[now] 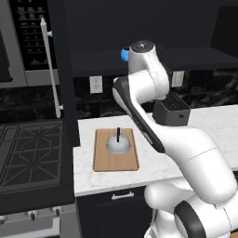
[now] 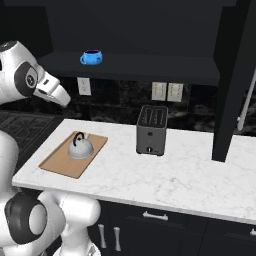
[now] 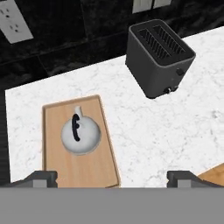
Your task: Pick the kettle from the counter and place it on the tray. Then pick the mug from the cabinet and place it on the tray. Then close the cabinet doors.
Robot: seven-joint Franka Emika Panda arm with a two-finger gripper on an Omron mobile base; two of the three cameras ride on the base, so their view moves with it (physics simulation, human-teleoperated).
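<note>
With the kettle (image 3: 80, 134) set on the tray (image 3: 92, 168) and the gripper (image 3: 112, 178) wide apart and empty, the mug (image 2: 91, 57) is judged light, rigid, best pinched across its rim.

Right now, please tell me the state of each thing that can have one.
Silver-grey domed kettle: upright on the light-brown wooden tray.
Bright-blue mug: upright on the dark cabinet shelf.
Black cabinet doors: open.
Black boxy toaster: slots empty.
Gripper: open, empty, above the counter.
</note>
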